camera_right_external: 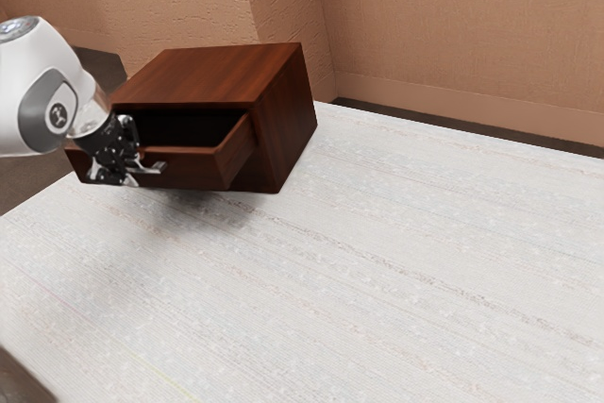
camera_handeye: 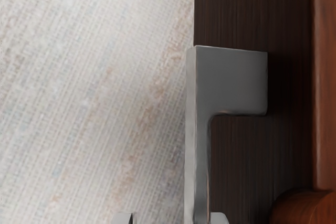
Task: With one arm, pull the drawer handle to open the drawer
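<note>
Pale wood-grain table (camera_right_external: 425, 261), bearing a dark brown cabinet (camera_right_external: 255, 82) near its far corner. White arm (camera_right_external: 33, 82), entering from the exterior view's left. Drawer (camera_right_external: 203, 159), standing partly out of the cabinet toward the arm. Black gripper (camera_right_external: 121, 173) at the drawer front, by the grey metal handle (camera_handeye: 198, 129); whether it clamps the handle cannot be told.

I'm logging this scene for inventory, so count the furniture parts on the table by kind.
cabinet: 1
drawer: 1, partly pulled out
handle: 1, grey metal
Total: 3
</note>
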